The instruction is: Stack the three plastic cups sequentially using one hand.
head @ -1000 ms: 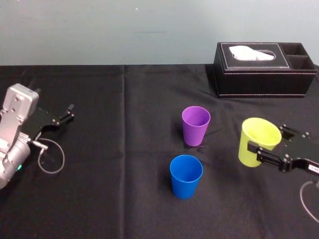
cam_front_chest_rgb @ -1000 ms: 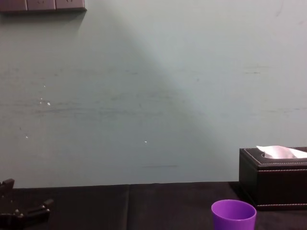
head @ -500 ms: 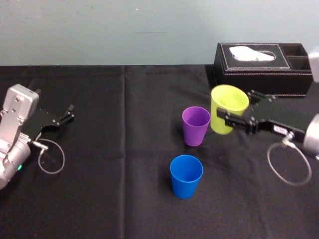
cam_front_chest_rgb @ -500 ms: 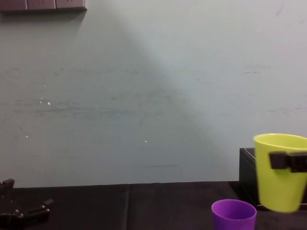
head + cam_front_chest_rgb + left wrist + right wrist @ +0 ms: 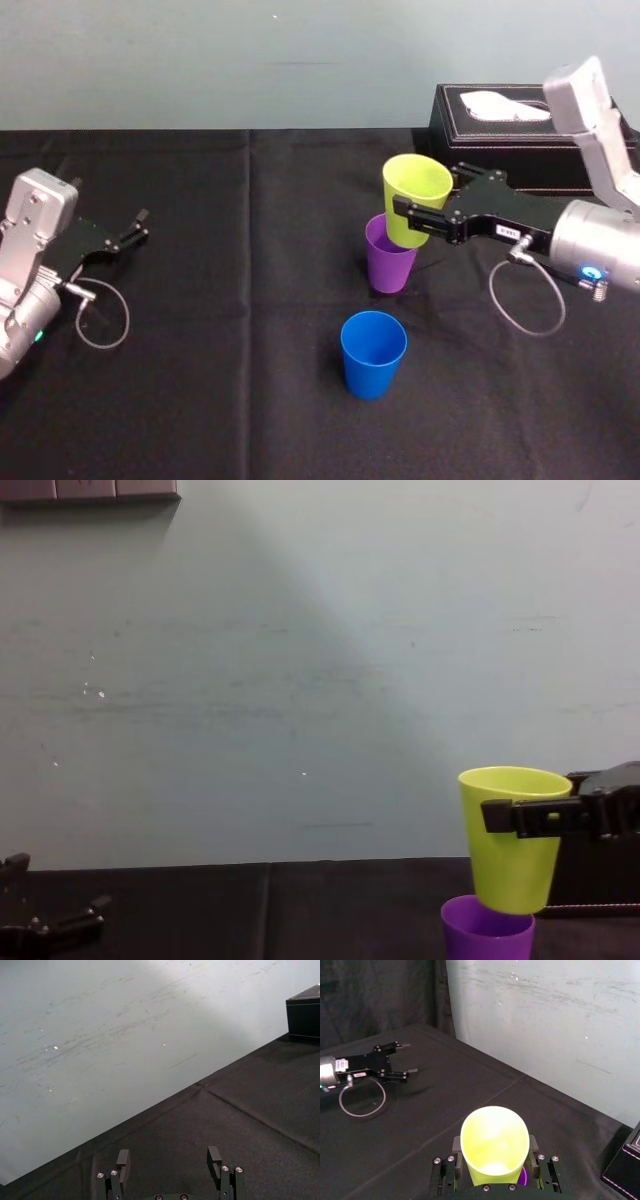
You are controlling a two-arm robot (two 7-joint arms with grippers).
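My right gripper (image 5: 425, 203) is shut on the yellow-green cup (image 5: 414, 198), holding it upright in the air. That cup (image 5: 512, 838) hangs just above the mouth of the purple cup (image 5: 487, 931), slightly off to its right. The purple cup (image 5: 388, 262) stands on the black cloth at mid-table. Nearer to me stands the blue cup (image 5: 373, 353), alone. In the right wrist view the yellow-green cup (image 5: 494, 1145) sits between the fingers, with a sliver of the purple cup (image 5: 522, 1177) under it. My left gripper (image 5: 135, 228) rests open at the far left.
A black tissue box (image 5: 512, 135) stands at the back right, behind my right arm. A grey cable loop (image 5: 527, 298) hangs below the right wrist, and another cable loop (image 5: 103, 325) lies by the left arm. Black cloth (image 5: 220, 380) covers the table.
My right gripper has carried the yellow-green cup from the right side of the table leftward and up, to just over the purple cup. The left arm has not moved.
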